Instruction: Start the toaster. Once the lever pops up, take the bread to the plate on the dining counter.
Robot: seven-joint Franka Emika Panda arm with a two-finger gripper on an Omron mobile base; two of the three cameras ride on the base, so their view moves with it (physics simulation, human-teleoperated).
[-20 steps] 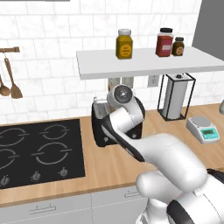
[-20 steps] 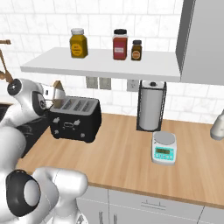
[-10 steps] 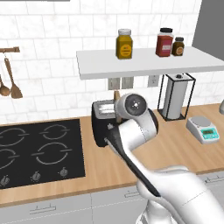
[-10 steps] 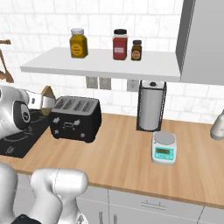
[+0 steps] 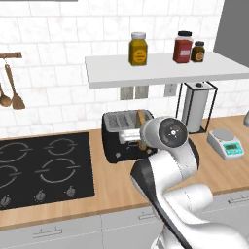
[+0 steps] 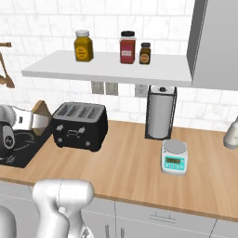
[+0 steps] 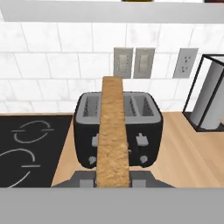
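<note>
While gripper (image 7: 113, 183) clamps bread (image 7: 112, 135), slice edge-on, long axis toward toaster (image 7: 118, 127)

Open room is left along the front edge of the light-wood table (image 6: 125, 172), between the black boxy toaster (image 6: 79, 125) and the small white-and-green scale (image 6: 174, 157). Overhead passage is capped by the white wall shelf (image 6: 111, 67). The back right is blocked by the wire-framed paper-towel stand (image 6: 161, 113).
</note>
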